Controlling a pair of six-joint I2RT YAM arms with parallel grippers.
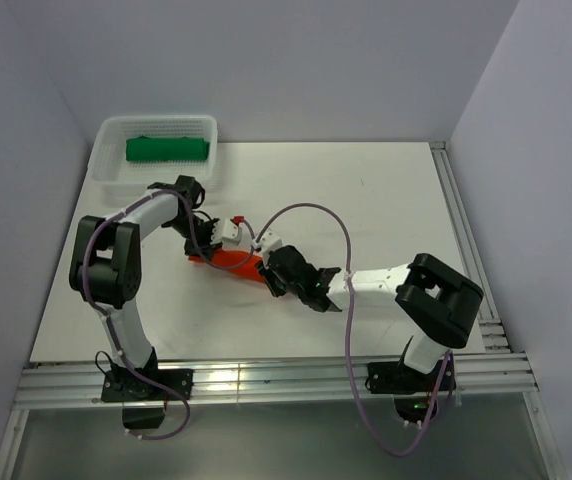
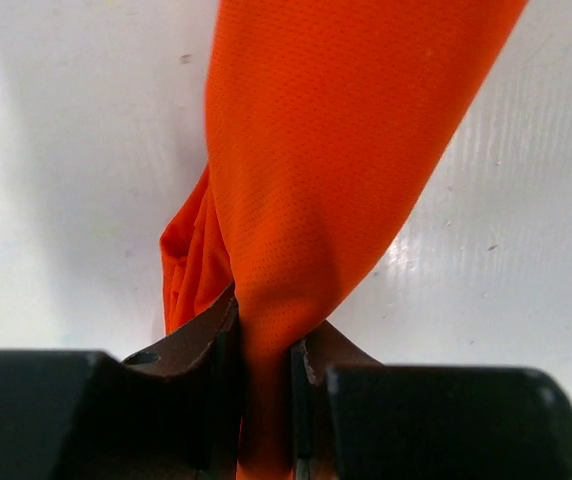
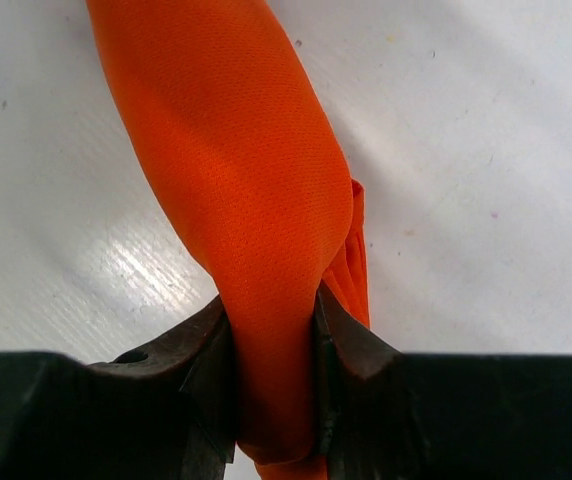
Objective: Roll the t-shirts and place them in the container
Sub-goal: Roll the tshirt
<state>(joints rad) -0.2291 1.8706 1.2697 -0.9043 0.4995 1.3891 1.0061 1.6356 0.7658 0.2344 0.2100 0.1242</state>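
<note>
Orange shirt [image 1: 231, 262] lies mid-table [image 1: 386, 220] as a loose roll, between the two arms. L gripper [image 2: 264, 345] is clamped on one end of it, and R gripper [image 3: 274, 330] is clamped on the other. In both wrist views the cloth is pinched between the jaws, w/ no gap showing. Whether the roll is lifted or resting on the table can't be told. Green shirt [image 1: 169, 149] sits rolled in the basket [image 1: 111, 172] at the far left, well apart from the arms.

Handling, as a judgement: thin mesh-knit fabric, so light, soft and not fragile. It has no stiffness of its own, so the middle will prob. sag if lifted by the ends. The knit looks smooth, so layers may slide and the roll may loosen. Loose folds already poke out beside each jaw.

Best hold is prob. across the full thickness of the roll near each end, catching all layers incl. the outer edge. Both ends should move together w/ light tension. Letting go of one end alone risks unrolling.
</note>
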